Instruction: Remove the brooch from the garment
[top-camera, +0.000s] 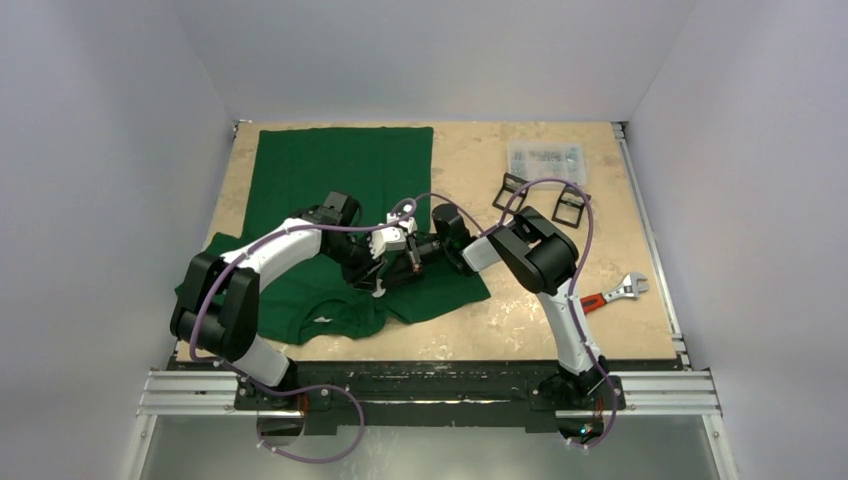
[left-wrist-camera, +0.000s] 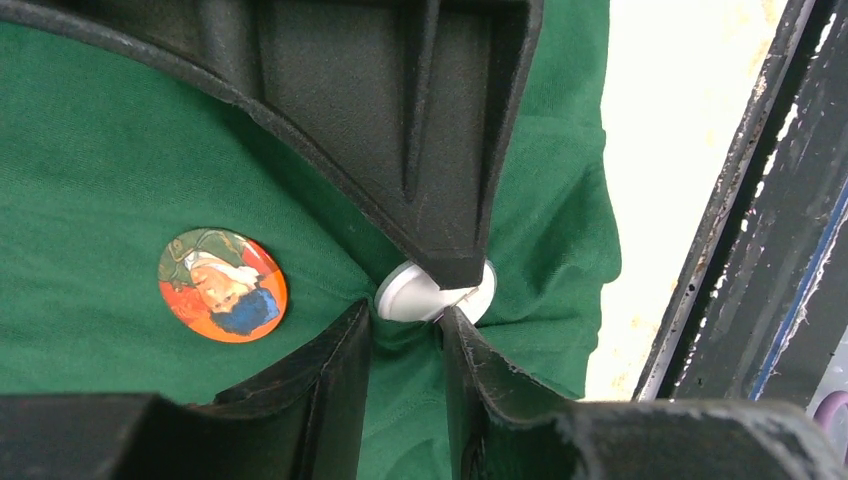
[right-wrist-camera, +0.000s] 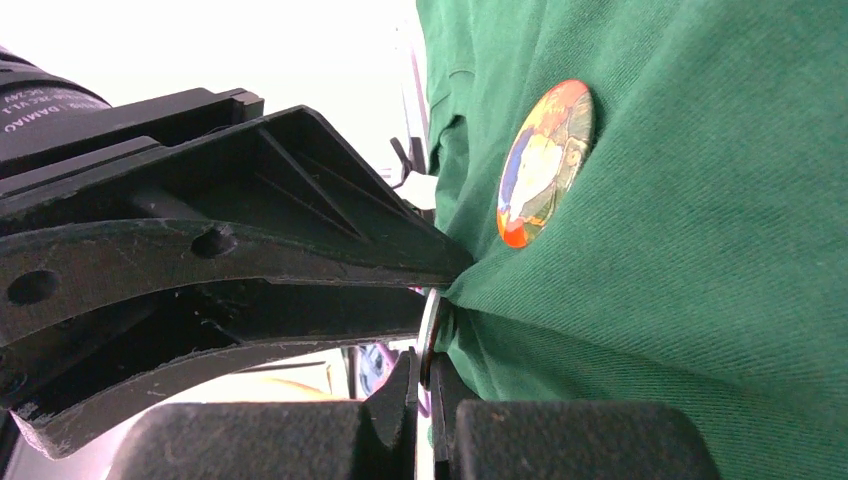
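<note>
1. Visibly, the left gripper (left-wrist-camera: 405, 322) pinches a fold of the garment (top-camera: 340, 170) near the colourful brooch (left-wrist-camera: 222, 285) pinned on it.
2. The right gripper (right-wrist-camera: 425, 378) is clamped on a silver disc (left-wrist-camera: 408, 296) beside the brooch.

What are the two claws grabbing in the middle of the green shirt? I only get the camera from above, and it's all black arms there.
Observer: The right gripper is shut on the thin rim of a silvery disc.
Operator: What's the other claw doing?
Observer: The left gripper has a bunch of the green T-shirt pinched between its fingers, right next to that disc.
Operator: Is anything else on the shirt?
Observer: Yes, a colourful round badge with a cartoon picture sits on the cloth, apart from both grippers.
</note>
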